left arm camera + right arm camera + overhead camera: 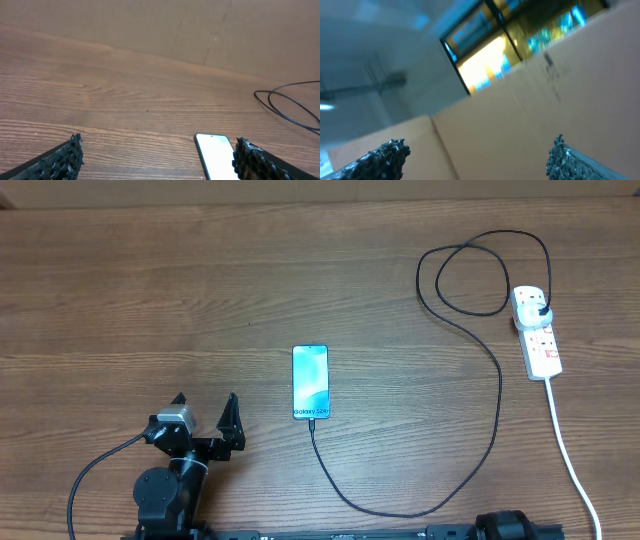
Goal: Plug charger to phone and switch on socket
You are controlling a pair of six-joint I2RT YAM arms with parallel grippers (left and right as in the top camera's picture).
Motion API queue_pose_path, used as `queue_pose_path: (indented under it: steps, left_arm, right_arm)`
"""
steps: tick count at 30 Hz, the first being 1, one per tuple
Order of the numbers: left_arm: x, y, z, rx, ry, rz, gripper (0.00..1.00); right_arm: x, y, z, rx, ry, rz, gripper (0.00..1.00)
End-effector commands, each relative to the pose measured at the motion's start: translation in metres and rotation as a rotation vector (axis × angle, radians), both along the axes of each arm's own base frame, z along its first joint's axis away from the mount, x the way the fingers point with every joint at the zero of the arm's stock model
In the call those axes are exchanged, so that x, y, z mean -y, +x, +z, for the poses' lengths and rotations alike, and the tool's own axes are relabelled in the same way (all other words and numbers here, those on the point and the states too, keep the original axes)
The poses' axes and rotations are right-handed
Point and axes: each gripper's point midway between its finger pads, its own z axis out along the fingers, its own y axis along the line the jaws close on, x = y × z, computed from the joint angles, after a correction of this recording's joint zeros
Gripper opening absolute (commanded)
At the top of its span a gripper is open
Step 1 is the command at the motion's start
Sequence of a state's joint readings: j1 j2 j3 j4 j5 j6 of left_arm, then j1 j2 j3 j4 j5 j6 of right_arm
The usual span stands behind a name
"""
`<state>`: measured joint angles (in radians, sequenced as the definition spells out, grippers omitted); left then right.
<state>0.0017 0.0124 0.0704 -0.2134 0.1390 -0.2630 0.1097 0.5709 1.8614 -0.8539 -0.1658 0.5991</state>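
Overhead: the phone [310,382] lies screen-up in the middle, and the charger [499,405] runs from its near edge in a wide loop to the socket [538,332] at far right, black end plugged in. The left gripper [205,397] is released and empty, near the phone's left side. Left wrist: claw spread wide, lit phone beside its right tip, not touching. Right wrist: the right gripper [480,145] is released, holds nothing and is aimed at a cardboard wall [520,125].

Wood table [150,280] w/ cardboard wall [225,30] behind; bright window [485,55] above.
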Motion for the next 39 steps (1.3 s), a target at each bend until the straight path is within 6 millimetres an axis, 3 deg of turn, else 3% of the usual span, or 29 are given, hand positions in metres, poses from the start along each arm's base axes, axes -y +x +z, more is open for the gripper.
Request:
queue_pose_path:
  steps: [1, 8, 11, 16, 18, 21, 25, 26, 28, 29, 30, 33, 35, 39]
  left_arm:
    - [0.000, 0.000, -0.001, 0.002, -0.008, -0.002, 1.00]
    - [0.000, 0.000, -0.001, 0.002, -0.008, -0.002, 1.00]
    - [0.000, 0.000, -0.001, 0.002, -0.008, -0.002, 1.00]
    - [0.000, 0.000, -0.001, 0.002, -0.008, -0.002, 0.99]
    - [0.000, 0.000, -0.001, 0.002, -0.008, -0.002, 1.00]
    - [0.000, 0.000, -0.001, 0.002, -0.008, -0.002, 0.99]
    - [0.000, 0.000, -0.001, 0.002, -0.008, -0.002, 1.00]
    - [0.000, 0.000, -0.001, 0.002, -0.008, -0.002, 1.00]
    - [0.000, 0.000, -0.001, 0.002, -0.008, -0.002, 1.00]
    - [0.000, 0.000, -0.001, 0.002, -0.008, -0.002, 0.99]
    - [0.000, 0.000, -0.001, 0.002, -0.008, -0.002, 1.00]
    - [0.000, 0.000, -0.001, 0.002, -0.008, -0.002, 1.00]
    - [0.000, 0.000, -0.001, 0.002, -0.008, -0.002, 1.00]
    - [0.000, 0.000, -0.001, 0.002, -0.008, -0.002, 1.00]
  right_arm:
    - [0.022, -0.057, -0.001, 0.116, 0.057, -0.072, 0.93]
    - [0.045, -0.168, -0.025, 0.339, 0.126, -0.111, 0.96]
    - [0.064, -0.206, -0.041, 0.416, 0.196, -0.171, 0.97]
    - [0.079, -0.263, -0.073, 0.533, 0.256, -0.199, 1.00]
    - [0.086, -0.276, -0.079, 0.548, 0.281, -0.218, 1.00]
    - [0.092, -0.271, -0.082, 0.519, 0.303, -0.249, 1.00]
    - [0.093, -0.246, -0.087, 0.441, 0.319, -0.261, 1.00]
    - [0.091, -0.226, -0.091, 0.381, 0.312, -0.262, 1.00]
    - [0.084, -0.171, -0.106, 0.223, 0.270, -0.283, 1.00]
    - [0.083, -0.157, -0.110, 0.185, 0.260, -0.287, 1.00]
    - [0.079, -0.121, -0.119, 0.104, 0.238, -0.297, 1.00]
    - [0.071, -0.058, -0.135, -0.003, 0.208, -0.308, 1.00]
    - [0.066, -0.012, -0.154, -0.082, 0.186, -0.316, 1.00]
    - [0.056, 0.075, -0.212, -0.249, 0.139, -0.332, 1.00]
